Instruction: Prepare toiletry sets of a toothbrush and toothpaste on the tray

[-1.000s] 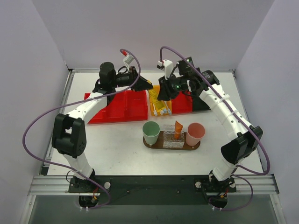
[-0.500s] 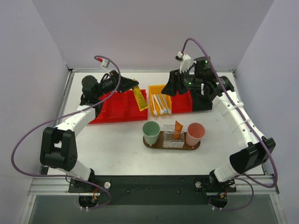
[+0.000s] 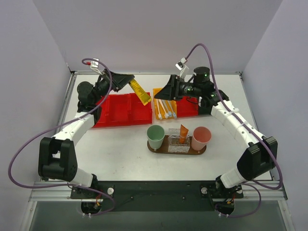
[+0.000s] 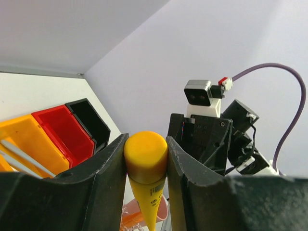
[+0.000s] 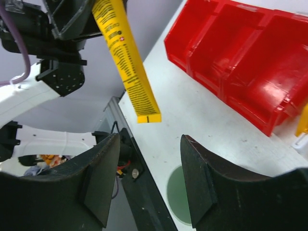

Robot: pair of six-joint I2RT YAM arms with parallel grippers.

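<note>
L tool (image 4: pixel 146 159) clamped on yellow tube (image 3: pixel 140 93) by its cap, tube up in air over red bins (image 3: pixel 120 110) at far edge. R tool (image 5: pixel 150 144) jaws apart, empty, above brushes (image 3: pixel 164 109) in yellow bin (image 3: pixel 156 91). Tray (image 3: pixel 153 148) mid counter (image 3: pixel 115 149): green cup (image 3: pixel 155 135), clear holder (image 3: pixel 178 143) w/ orange tube (image 3: pixel 184 130), pink cup (image 3: pixel 200 137).

Overhead, 2 wrist close-ups sharing toothpaste tube (image 3: pixel 140 92)

Your two arms are white tubes with chunky black joints: the left arm (image 3: pixel 79 126) on the left of the frame, the right arm (image 3: pixel 236 121) on the right. A purple cable (image 4: pixel 272 65) loops along each. Your left claw (image 4: pixel 146 149) and right claw (image 5: pixel 149 144) have matte black fingers (image 4: pixel 96 192). A small white camera box (image 4: pixel 198 94) with a red plug sits on the right wrist.
</note>
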